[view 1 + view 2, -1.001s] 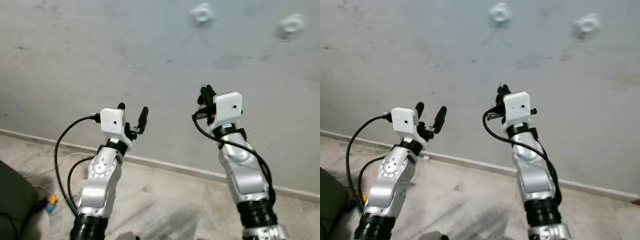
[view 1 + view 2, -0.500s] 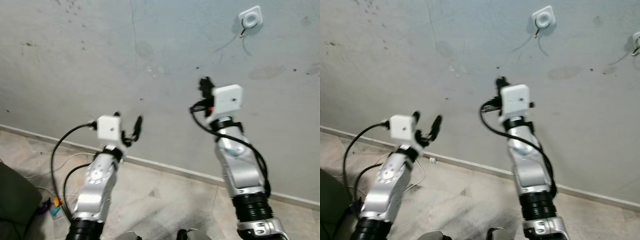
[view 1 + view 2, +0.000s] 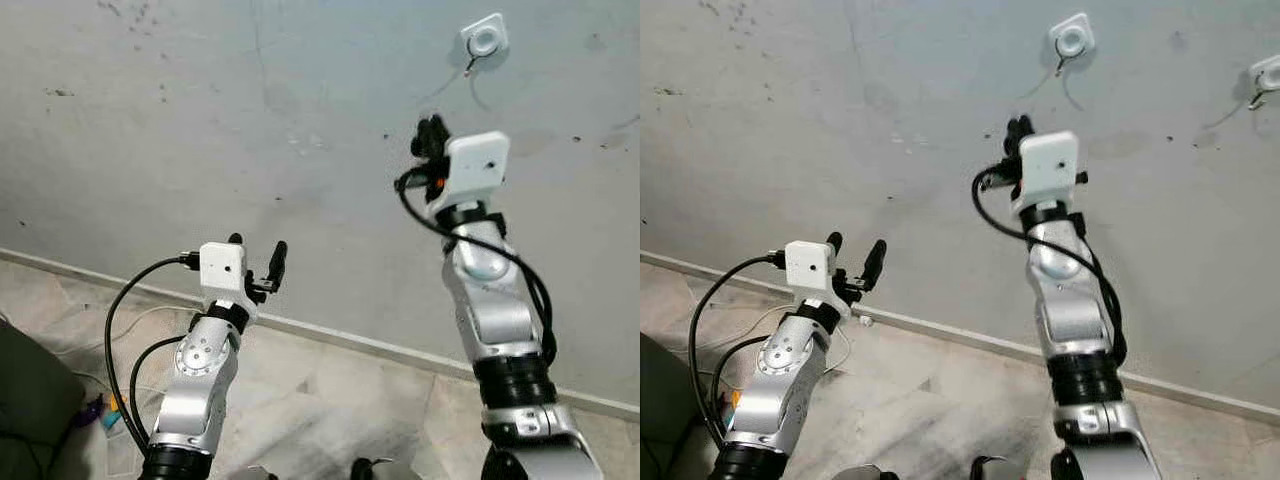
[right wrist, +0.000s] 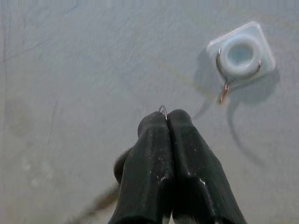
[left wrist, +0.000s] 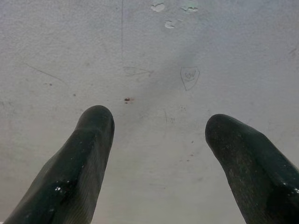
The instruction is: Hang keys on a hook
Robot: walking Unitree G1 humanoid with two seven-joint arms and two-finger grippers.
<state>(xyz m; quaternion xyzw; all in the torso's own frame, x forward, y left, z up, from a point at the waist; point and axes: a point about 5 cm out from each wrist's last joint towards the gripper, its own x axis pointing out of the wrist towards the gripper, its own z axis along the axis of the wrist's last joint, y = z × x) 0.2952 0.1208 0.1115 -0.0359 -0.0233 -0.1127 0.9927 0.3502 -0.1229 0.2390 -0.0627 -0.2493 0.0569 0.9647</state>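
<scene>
1. Fingers of your left gripper [image 3: 257,255] stand wide apart, holding nothing, low by the wall [image 3: 150,120].
2. Your right gripper [image 4: 167,117] is pinched tight on the key ring [image 4: 162,109]; thin, light, slippery wire, so keep hold near the tips.
3. Beyond, the hook [image 4: 223,94] hangs near, not touching.

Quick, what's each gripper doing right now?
Left gripper: open, holding nothing, facing the wall.
Right gripper: shut on a key ring, raised near the hook.
</scene>
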